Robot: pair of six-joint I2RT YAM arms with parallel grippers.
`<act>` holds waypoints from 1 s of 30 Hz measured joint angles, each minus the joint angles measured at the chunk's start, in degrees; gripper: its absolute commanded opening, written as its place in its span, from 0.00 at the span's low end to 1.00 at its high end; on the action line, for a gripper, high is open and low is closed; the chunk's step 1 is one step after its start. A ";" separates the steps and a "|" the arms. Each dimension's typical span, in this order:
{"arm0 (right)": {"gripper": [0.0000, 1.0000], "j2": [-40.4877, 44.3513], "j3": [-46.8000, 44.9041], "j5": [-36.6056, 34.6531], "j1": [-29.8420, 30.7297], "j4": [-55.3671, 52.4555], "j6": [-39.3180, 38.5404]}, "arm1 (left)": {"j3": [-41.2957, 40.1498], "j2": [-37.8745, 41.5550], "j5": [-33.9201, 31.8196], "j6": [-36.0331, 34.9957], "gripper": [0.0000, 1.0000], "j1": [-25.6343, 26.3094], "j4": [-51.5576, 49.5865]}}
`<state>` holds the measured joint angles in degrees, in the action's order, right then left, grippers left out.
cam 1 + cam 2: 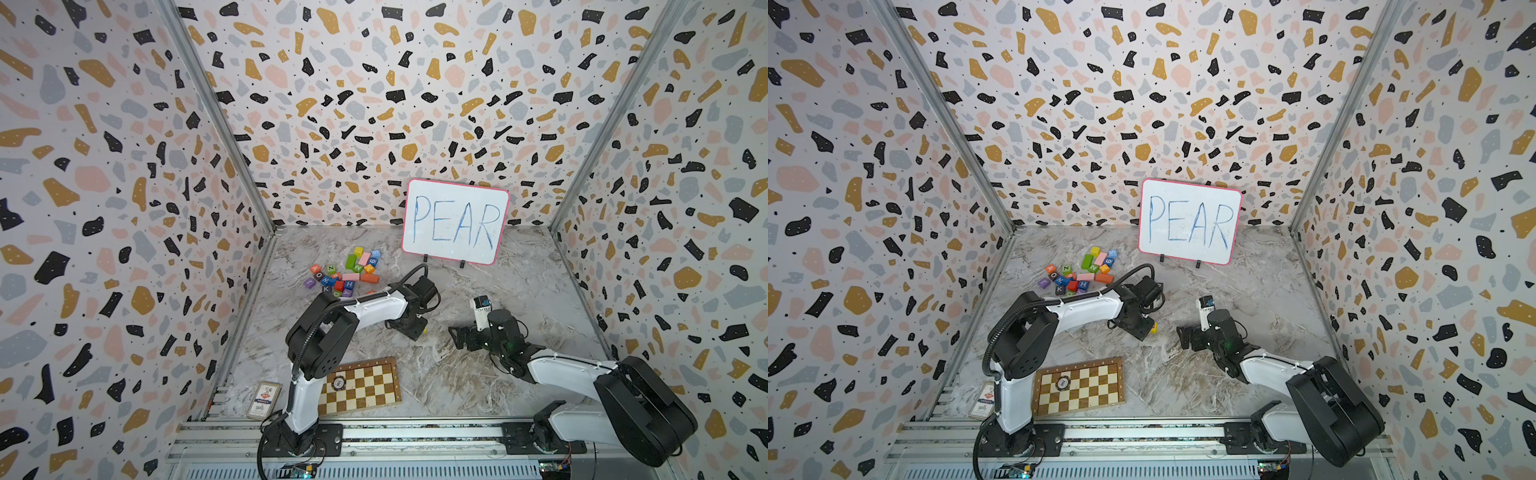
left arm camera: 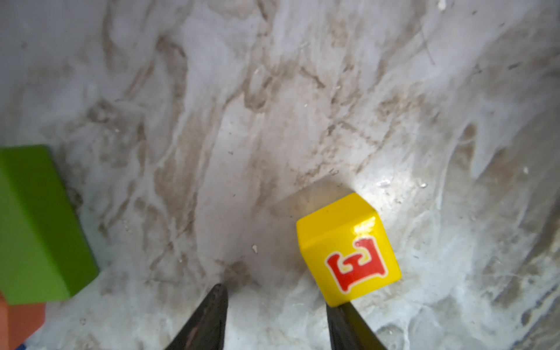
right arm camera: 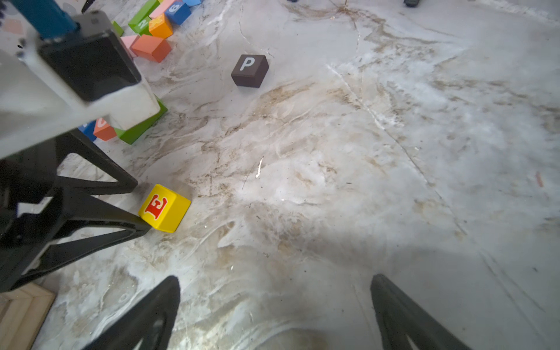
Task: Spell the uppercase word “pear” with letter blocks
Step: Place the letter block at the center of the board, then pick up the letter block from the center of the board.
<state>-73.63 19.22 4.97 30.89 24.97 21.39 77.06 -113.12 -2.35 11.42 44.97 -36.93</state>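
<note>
E (image 2: pixel 348 251) on table (image 2: pixel 272 121); left gripper (image 2: pixel 276 297) parted, one finger (image 2: pixel 345 327) touching it.
In a top view E lies at the pile's (image 1: pixel 345 274) 4 o'clock; retreating could drag it askew; the right gripper (image 3: pixel 275 280) gapes empty.

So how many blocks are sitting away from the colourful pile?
2. The yellow E block lies just past the open left gripper, touching one fingertip. The dark P block sits alone on the table. Others may hide under the left arm.

Terrazzo-patterned walls (image 1: pixel 374 83) on three sides (black, ochre, pink, grey flecks), grey-veined marble desk (image 1: pixel 478 386), aluminium rail (image 1: pixel 415 432) at 6 o'clock, even soft light.
</note>
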 measured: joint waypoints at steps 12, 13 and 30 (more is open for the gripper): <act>0.92 -2.14 6.16 -2.23 6.56 -5.66 -6.21 | -1.46 2.62 2.36 4.02 0.58 -3.72 0.59; 0.91 -2.80 7.76 -2.82 7.28 -6.67 -7.82 | -1.75 3.67 3.10 5.09 0.60 -4.37 0.66; 0.85 -19.87 24.00 -5.14 13.29 -20.06 -23.41 | -11.10 17.75 14.29 13.94 0.82 -16.87 1.46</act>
<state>-93.49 43.22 -0.16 44.18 4.91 -2.02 65.95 -95.37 11.94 25.36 28.10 -35.46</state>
